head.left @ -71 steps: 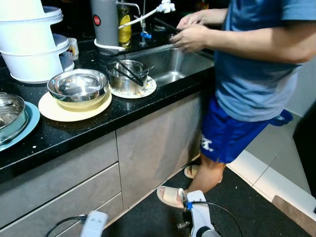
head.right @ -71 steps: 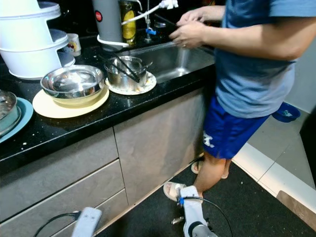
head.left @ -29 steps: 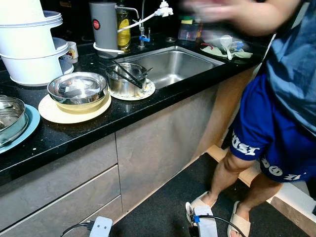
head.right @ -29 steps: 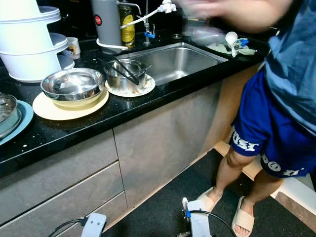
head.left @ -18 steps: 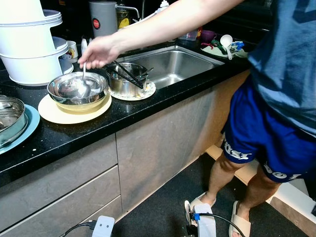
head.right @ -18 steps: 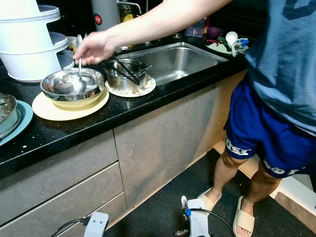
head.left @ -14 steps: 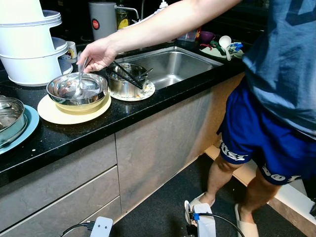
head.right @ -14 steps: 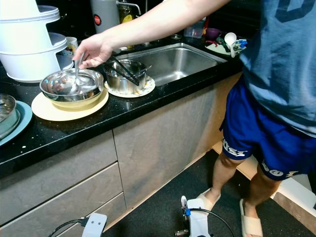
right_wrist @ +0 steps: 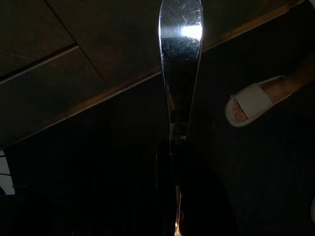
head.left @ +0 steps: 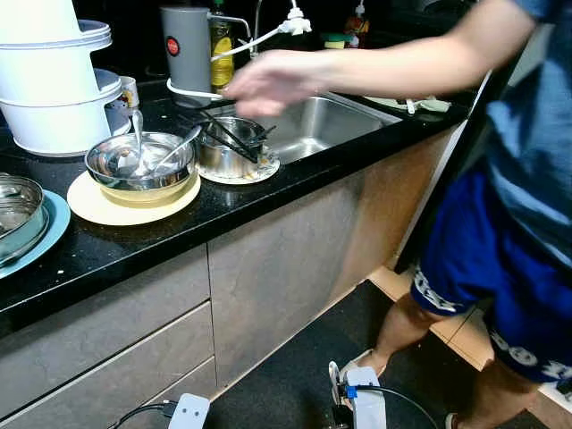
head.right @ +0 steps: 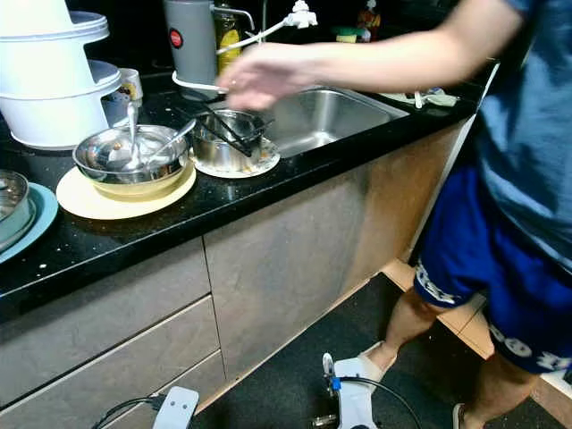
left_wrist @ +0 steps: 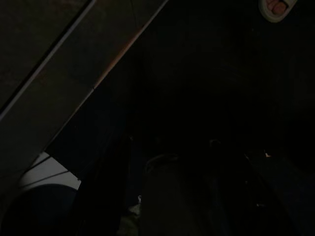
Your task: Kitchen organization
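My right gripper [right_wrist: 176,216] hangs by the floor clamped on a shiny metal utensil [right_wrist: 180,64], left fingers too dark to tell, and a person's hand [head.left: 268,82] over the pot risks a bump if I lift now.

Person [head.left: 527,179] in blue shorts; sandal [right_wrist: 248,103]; dark floor mat [head.right: 277,393].

Head views overlook the counter [head.left: 268,192]; wrist views face the floor [right_wrist: 266,177]
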`<state>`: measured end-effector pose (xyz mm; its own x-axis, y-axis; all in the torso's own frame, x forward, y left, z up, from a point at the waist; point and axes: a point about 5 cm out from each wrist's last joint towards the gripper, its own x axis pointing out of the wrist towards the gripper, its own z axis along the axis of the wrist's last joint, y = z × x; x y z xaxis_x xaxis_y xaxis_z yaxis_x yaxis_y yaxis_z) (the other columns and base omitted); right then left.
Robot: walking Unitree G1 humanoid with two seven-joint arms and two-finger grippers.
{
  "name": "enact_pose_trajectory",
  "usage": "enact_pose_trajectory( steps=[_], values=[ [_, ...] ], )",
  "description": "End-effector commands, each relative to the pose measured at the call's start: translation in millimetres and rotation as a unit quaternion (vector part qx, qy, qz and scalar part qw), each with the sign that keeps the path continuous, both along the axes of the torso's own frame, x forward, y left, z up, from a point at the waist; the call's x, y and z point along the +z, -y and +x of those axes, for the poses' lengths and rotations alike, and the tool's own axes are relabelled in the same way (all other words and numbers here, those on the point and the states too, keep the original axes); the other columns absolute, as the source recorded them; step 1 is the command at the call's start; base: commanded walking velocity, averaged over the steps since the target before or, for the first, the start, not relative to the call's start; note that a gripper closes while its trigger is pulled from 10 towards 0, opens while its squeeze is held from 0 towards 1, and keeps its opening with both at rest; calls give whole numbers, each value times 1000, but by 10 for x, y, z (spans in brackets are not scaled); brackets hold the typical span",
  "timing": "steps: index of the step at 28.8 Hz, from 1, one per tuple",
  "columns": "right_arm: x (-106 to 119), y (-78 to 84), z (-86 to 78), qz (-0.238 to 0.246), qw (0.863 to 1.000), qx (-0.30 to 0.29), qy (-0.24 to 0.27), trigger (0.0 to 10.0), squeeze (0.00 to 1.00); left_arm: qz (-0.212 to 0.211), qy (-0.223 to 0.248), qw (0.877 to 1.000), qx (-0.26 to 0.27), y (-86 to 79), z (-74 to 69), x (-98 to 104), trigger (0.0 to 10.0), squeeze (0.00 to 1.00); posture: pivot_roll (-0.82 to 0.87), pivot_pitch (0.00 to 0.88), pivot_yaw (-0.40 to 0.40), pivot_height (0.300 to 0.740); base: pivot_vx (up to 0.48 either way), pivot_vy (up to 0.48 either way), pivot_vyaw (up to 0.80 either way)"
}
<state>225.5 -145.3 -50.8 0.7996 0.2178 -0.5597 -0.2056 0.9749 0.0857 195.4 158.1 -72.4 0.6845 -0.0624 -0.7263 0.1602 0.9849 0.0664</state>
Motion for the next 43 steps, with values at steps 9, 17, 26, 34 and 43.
enact_pose_trajectory(
  steps=[9, 17, 26, 34, 43],
  values=[
    [-24, 38, -28, -15, 1000, -11, -6, 10000, 0, 15, 5, 1000, -7, -11, 26, 14, 10000, 0, -64, 82, -69, 740, 0, 0, 0],
    [-42, 41, -52, -14, 1000, -13, -11, 10000, 0, 13, 18, 1000, 0, -7, 61, 37, 10000, 0, -62, 84, -68, 740, 0, 0, 0],
    [-45, 28, -53, -15, 1000, -4, -14, 10000, 0, 22, 17, 1000, 9, -47, 54, 30, 10000, 0, -61, 77, -76, 740, 0, 0, 0],
    [-23, 51, -7, -22, 1000, -5, -13, 10000, 0, 12, 31, 999, 16, -31, 109, 63, 10000, 0, -73, 75, -75, 740, 0, 0, 0],
    [-3, 88, 31, -28, 999, -20, -10, 10000, 0, 16, 19, 999, 26, -17, 114, 47, 10000, 0, -75, 78, -67, 740, 0, 0, 0]
  ],
)
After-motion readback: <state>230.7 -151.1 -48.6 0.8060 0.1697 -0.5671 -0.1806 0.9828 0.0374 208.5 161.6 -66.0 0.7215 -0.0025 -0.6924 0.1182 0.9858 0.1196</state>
